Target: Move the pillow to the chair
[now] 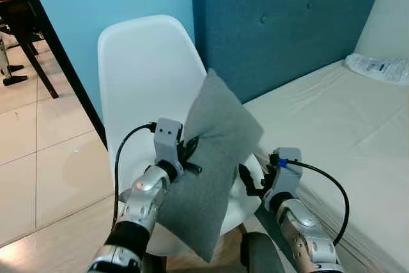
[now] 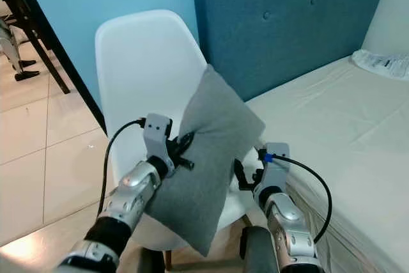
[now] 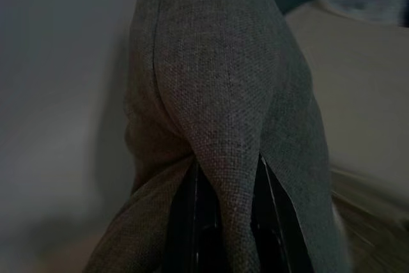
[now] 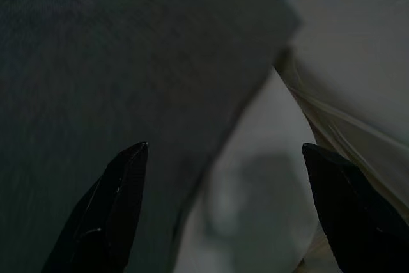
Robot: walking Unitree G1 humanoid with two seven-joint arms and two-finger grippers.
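Now the left gripper [image 1: 189, 149], pinching a fold of the grey pillow [image 1: 214, 158] above the white chair [image 1: 142, 75] seat, should lower it squarely before releasing, while the right gripper [image 4: 223, 202] waits open beside the pillow.

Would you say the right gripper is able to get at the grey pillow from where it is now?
Probably yes: the right gripper is open right beside the pillow, with nothing between them, while the left gripper pinches it.

Cream bed [image 1: 345, 132]; teal tufted headboard [image 1: 287, 23]; plastic packet [image 1: 378, 67] near it
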